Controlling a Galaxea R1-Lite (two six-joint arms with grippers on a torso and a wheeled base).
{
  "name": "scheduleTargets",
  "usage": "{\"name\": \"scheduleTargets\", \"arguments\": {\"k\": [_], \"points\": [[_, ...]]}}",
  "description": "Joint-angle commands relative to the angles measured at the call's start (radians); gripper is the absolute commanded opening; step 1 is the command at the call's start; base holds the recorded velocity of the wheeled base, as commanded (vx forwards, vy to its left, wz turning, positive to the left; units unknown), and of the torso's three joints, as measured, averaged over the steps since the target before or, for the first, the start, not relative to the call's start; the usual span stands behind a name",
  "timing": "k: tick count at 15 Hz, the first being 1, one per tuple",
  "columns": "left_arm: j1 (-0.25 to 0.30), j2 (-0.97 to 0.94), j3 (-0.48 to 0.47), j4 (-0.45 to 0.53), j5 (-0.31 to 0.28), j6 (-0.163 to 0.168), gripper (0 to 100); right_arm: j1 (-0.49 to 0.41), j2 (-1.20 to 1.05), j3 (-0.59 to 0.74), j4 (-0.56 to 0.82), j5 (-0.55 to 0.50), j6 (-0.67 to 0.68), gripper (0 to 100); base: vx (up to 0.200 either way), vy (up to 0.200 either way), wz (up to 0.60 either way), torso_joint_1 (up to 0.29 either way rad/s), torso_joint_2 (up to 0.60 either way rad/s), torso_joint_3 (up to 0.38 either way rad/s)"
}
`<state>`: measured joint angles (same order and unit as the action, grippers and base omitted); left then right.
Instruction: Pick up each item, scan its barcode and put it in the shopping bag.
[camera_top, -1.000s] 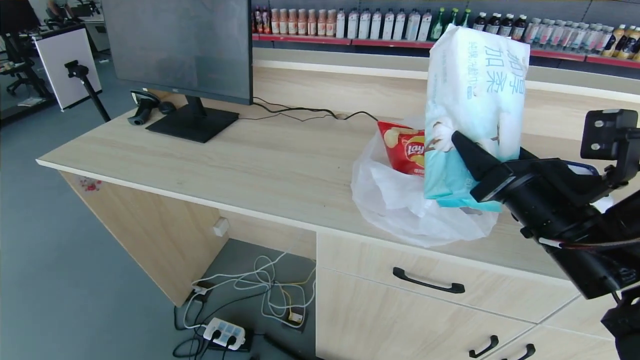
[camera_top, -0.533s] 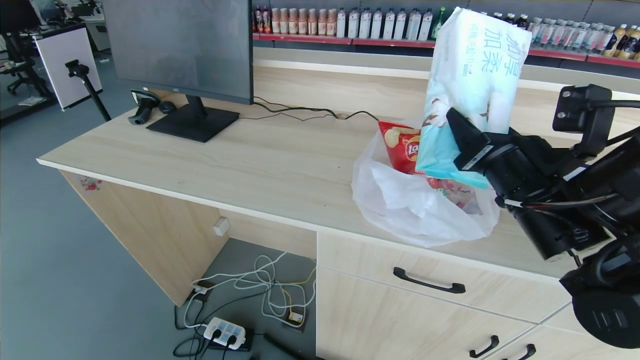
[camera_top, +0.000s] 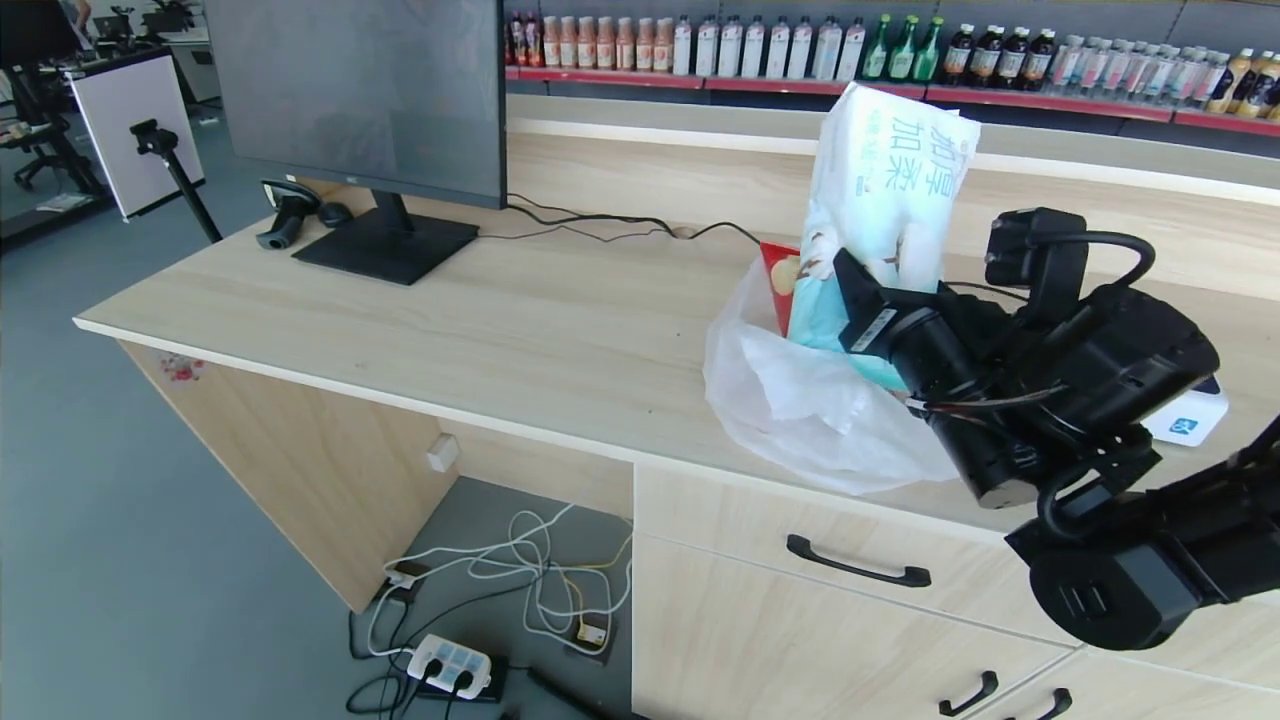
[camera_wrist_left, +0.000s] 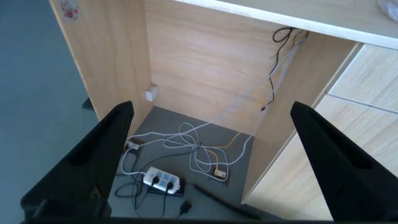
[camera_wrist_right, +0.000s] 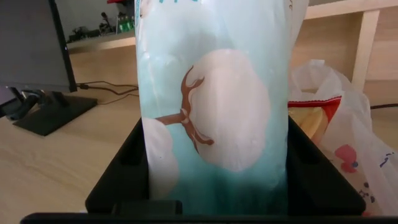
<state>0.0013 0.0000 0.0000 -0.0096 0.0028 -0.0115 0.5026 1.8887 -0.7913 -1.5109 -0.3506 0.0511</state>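
Right gripper (camera_wrist_right: 214, 174), fingers clamped on the tissue pack (camera_top: 885, 190) at the shopping bag (camera_top: 800, 400) mouth, right of tabletop (camera_top: 500, 320); left gripper (camera_wrist_left: 211, 155), fingers spread apart.

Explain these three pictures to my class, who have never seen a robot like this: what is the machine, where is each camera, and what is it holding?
This is a wheeled robot with two arms, each ending in a two-fingered hand. The wide picture comes from a camera on its head, looking down at a wooden shop counter. The other two come from cameras on its wrists.

On the counter stand a monitor and, beside it, what looks like a handheld scanner. A white plastic bag already holds red chips.

The right hand grips a tall pack of tissues, upright, with its lower end at the bag's mouth. The right wrist camera sees that pack close up between the two dark fingers.

The left hand is open and holds nothing. Its camera looks under the counter at cables on the floor.
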Motion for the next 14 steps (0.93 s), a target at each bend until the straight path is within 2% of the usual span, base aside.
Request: {"name": "scheduleTargets", "arguments": {"k": [1, 6, 8, 10, 14], "points": [[0.000, 0.000, 0.000, -0.001, 0.000, -0.001, 100, -0.009, 0.020, 0.037, -0.002, -0.002, 0.007, 0, 0.000, 0.000, 0.00, 0.000, 0.00, 0.000], [0.000, 0.000, 0.000, -0.001, 0.000, -0.001, 100, 0.008, 0.004, 0.099, -0.006, -0.030, 0.018, 0, 0.000, 0.000, 0.00, 0.000, 0.00, 0.000], [0.000, 0.000, 0.000, -0.001, -0.001, -0.001, 100, -0.009, -0.045, 0.218, -0.017, -0.019, 0.036, 0, 0.000, 0.000, 0.00, 0.000, 0.00, 0.000], [0.000, 0.000, 0.000, 0.000, -0.001, -0.001, 100, -0.045, -0.066, 0.241, -0.023, 0.009, 0.035, 0, 0.000, 0.000, 0.00, 0.000, 0.00, 0.000], [0.000, 0.000, 0.000, 0.000, -0.001, 0.001, 100, -0.044, -0.039, 0.241, -0.025, 0.012, 0.033, 0, 0.000, 0.000, 0.00, 0.000, 0.00, 0.000]]}}
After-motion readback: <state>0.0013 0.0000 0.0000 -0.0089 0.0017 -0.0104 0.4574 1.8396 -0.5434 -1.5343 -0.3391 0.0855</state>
